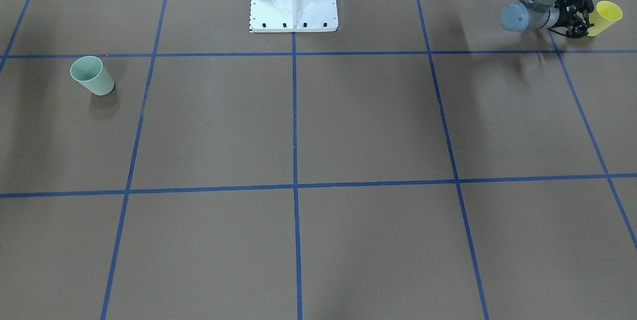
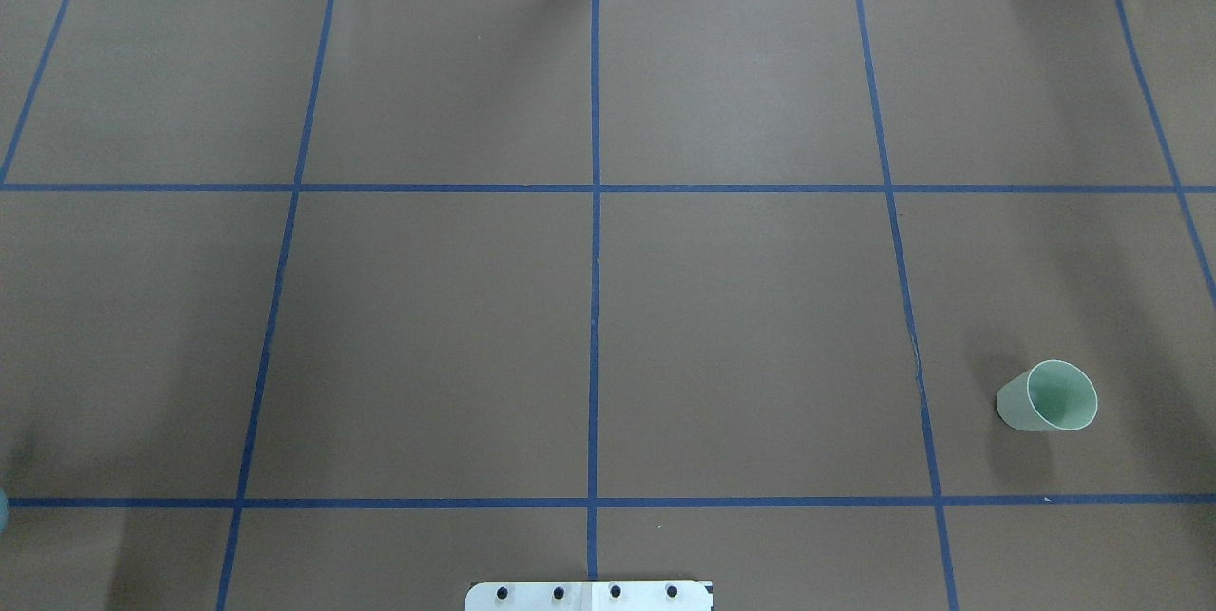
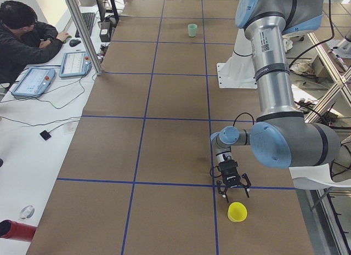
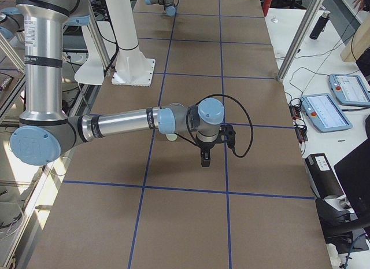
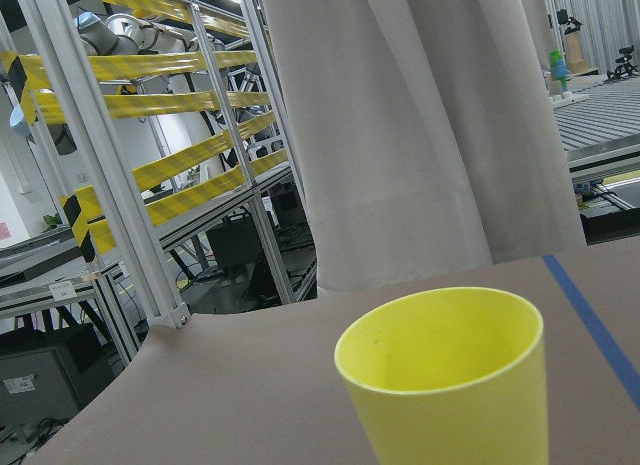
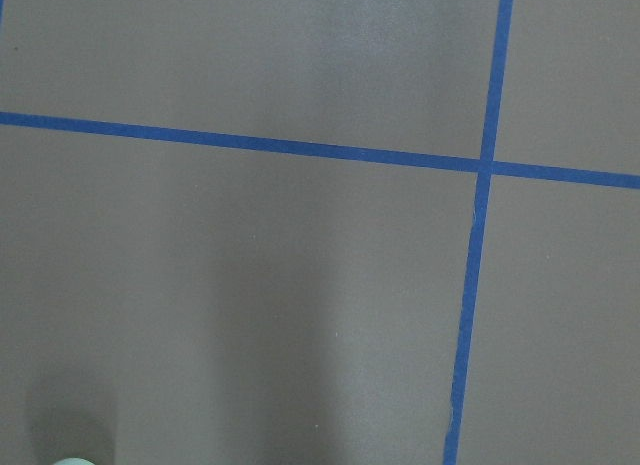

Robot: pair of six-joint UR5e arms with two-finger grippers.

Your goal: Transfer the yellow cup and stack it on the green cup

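Two cups stood upright at opposite ends of the table. The yellow cup sat at the robot's left end, near the robot-side edge, visible in the front, left-side and left wrist views. The overhead view took in only the green cup, well apart at the right end. The left gripper hung low just beside the yellow cup, jaws apart, clearest from the left side. Its wrist camera showed the cup's open rim close up. The right gripper appeared only in the right-side view, pointing down near the green cup, and whether it was spread or pressed together could not be told. Its wrist camera caught a sliver of green rim.
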